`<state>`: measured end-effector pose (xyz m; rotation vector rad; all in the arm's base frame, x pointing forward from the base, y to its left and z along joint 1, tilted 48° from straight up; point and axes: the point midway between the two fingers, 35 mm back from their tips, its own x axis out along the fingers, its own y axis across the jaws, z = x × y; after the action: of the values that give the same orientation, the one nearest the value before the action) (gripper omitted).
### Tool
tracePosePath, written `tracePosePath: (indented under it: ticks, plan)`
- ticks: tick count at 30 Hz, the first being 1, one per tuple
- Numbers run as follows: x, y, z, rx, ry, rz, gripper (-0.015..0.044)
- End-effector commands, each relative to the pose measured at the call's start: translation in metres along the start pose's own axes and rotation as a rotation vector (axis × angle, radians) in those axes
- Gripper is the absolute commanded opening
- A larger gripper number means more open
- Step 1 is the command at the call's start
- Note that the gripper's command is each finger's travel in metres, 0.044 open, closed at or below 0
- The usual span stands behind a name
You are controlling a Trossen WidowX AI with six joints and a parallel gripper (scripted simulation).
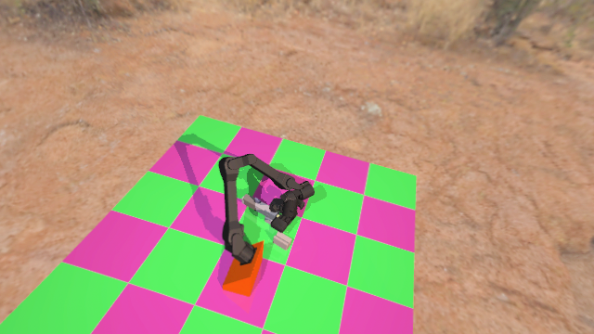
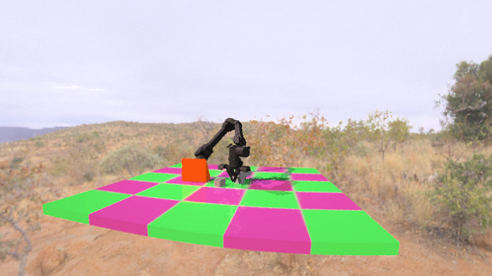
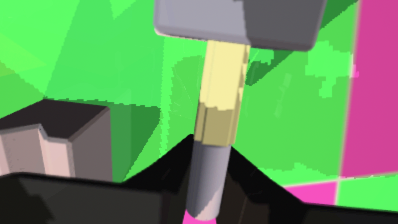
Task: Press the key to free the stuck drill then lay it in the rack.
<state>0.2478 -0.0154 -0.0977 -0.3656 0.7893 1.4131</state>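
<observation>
The drill, with a yellow fluted part and a smooth grey shank, shows in the wrist view [image 3: 223, 80] and as a small yellow spot in the top view [image 1: 278, 215]. Its yellow part stands out from the end of a grey block [image 3: 240, 22] [image 2: 243, 176]; whether its tip is still inside is hidden. My gripper [image 3: 204, 143] [image 1: 281, 214] [image 2: 235, 179] is shut on the drill's grey shank, low over the board. A pinkish-grey notched block [image 3: 90, 145] [image 1: 282, 239] [image 2: 220, 181], perhaps the rack, stands beside the gripper. I cannot make out the key clearly.
An orange wedge-shaped block [image 1: 251, 276] [image 2: 194, 171] stands at the arm's base. Another small greyish block [image 1: 249, 201] lies at the far end of the grey parts, beyond the gripper. All stand on a green and pink checkered board [image 1: 320, 289] [image 2: 271, 226].
</observation>
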Motion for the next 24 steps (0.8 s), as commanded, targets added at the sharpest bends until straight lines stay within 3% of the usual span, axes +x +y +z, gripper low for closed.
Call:
tracePosePath:
  ticks: [1,12,24]
  plan:
    - [0.001,-0.001,-0.007,-0.002,0.003,0.004,0.0]
    - [0.0,-0.001,-0.023,-0.002,0.004,0.003,0.0]
    - [0.0,0.0,-0.015,-0.002,0.002,0.0,0.0315]
